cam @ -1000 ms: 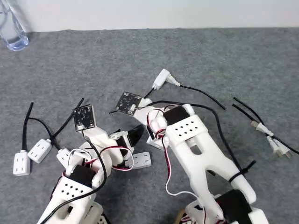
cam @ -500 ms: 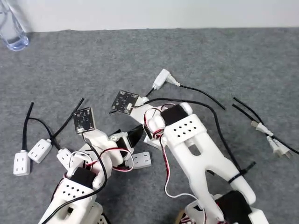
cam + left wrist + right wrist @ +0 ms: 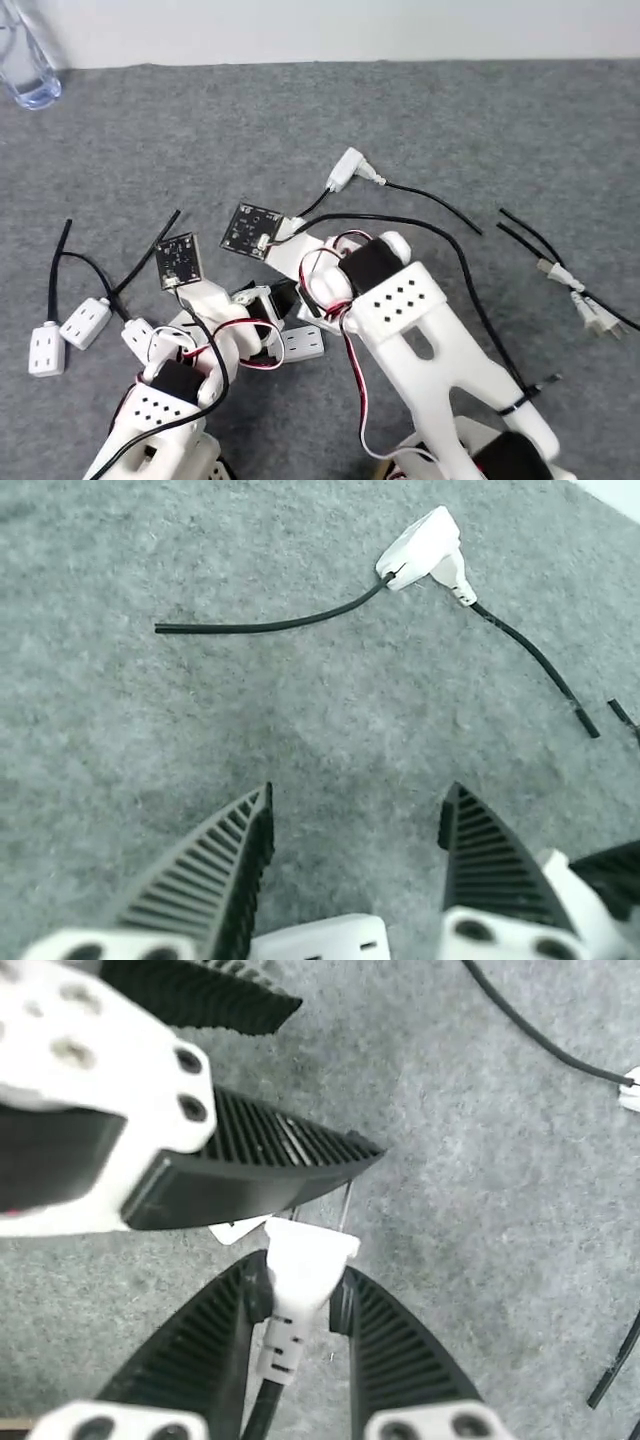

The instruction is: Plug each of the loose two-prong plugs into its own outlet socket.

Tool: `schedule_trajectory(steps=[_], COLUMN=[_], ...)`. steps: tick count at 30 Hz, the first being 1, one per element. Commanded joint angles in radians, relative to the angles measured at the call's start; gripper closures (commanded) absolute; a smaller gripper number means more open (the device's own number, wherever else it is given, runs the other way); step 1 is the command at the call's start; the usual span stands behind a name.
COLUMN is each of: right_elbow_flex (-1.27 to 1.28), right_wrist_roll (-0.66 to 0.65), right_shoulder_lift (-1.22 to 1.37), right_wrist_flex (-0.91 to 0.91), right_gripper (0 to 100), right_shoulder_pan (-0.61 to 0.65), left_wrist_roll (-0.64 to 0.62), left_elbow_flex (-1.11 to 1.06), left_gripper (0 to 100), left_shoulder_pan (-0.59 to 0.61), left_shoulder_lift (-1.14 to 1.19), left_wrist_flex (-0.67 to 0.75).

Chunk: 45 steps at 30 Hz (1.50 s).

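My right gripper is shut on a white two-prong plug whose prongs point at the black fingers of the left gripper just ahead. My left gripper is open, with a white outlet socket lying between the bases of its fingers. In the high view both wrists meet at the table's centre front, beside that socket. A second white plug with a black cord lies farther back on the grey carpet; the left wrist view shows this plug too.
Three more white sockets on black cords lie at the left front. Three loose plugs with cords lie at the right. A clear container stands in the back left corner by the white wall.
The right arm has swung leftward, bringing its held plug closer to the left gripper and the socket. The left arm has shifted only slightly.
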<state>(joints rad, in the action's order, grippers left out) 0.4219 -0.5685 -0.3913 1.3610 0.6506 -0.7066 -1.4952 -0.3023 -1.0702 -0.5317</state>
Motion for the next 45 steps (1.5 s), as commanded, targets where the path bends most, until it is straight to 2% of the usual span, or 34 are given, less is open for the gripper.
schedule_trajectory(steps=[1, 45], right_elbow_flex=[-0.072, -0.175], right_wrist_roll=[0.023, 0.066], right_shoulder_lift=[-0.059, -0.077], right_wrist_flex=[0.007, 0.007], right_gripper=[99.1, 99.1], right_shoulder_pan=[0.038, 0.031], left_wrist_roll=[0.003, 0.003], left_elbow_flex=[0.005, -0.005], left_gripper=[74, 74], left_shoulder_pan=[-0.005, -0.012], left_shoulder_lift=[-0.009, -0.008], left_wrist_flex=[0.021, 0.021])
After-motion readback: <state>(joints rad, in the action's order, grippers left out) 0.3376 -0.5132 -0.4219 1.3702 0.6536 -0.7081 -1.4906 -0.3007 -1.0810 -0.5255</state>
